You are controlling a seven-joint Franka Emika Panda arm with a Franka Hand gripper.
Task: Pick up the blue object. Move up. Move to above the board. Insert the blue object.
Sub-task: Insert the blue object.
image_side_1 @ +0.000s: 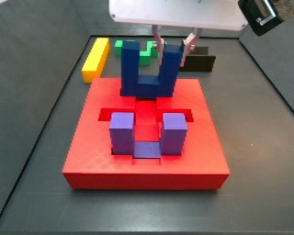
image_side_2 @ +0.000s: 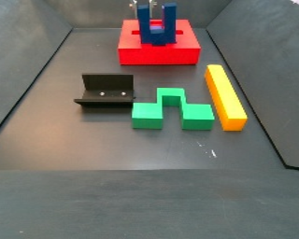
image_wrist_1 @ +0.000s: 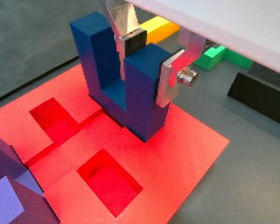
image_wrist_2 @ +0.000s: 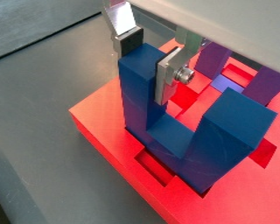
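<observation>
1. The end effector [image_side_1: 171,48] sits at the upper centre of a side view, above the far end of the board [image_side_1: 88,151]. It is clenched on one prong of the blue object [image_side_1: 151,72].
2. In both wrist views the flat silver fingers [image_wrist_1: 174,77] with dark pads press on either side of that prong, one plate on its outer face and one inside the U.
3. The blue object [image_wrist_1: 125,79] stands upright with prongs up. Its base meets the red surface next to open recesses [image_wrist_1: 108,179]; how deep it sits cannot be told.
4. A purple U-shaped block [image_side_1: 147,133] stands upright in the board's middle, nearer the lower part of a side view and clear of the blue object.
5. In a side view the board [image_side_2: 130,51] lies at the top centre of the dark worktop [image_side_2: 64,126], with the blue object [image_side_2: 155,23] on it.
6. The fixture [image_side_2: 108,91] stands left of centre there. A green block [image_side_2: 171,108] lies just to its right and a long yellow bar [image_side_2: 226,95] further right, one end close to the board's corner.
</observation>
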